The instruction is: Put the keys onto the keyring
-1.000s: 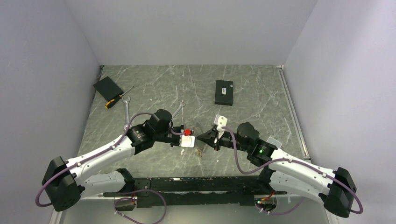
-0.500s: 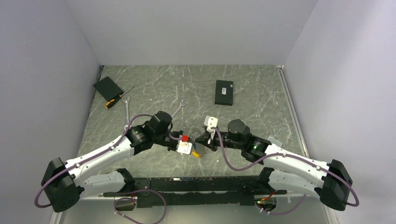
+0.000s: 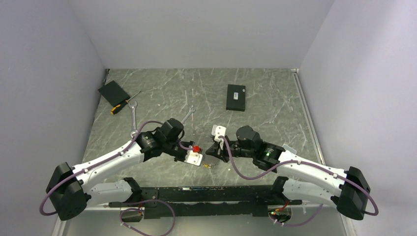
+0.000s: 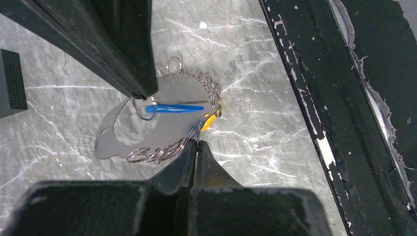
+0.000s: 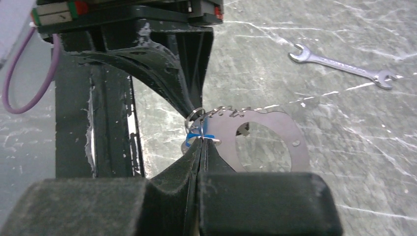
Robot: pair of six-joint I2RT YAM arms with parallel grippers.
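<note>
Keyring: flat grey metal keyring [image 4: 167, 125] with a round cutout and small silver split rings along its edge. It sits between both gripper tips at the near centre of the green marbled table [image 4: 275, 123], apparently lifted off it.
Key: blue-headed key [image 4: 174, 108] lies across the keyring; cannot tell whether it is threaded.
Left arm: left gripper [image 4: 196, 147] has its fingers pressed together, pinching an edge ring.
Right arm: right gripper [image 5: 201, 145] has its fingers pressed together on a small silver split ring.
Surroundings: silver open-ended wrench [image 5: 342, 65] lies farther out.
</note>
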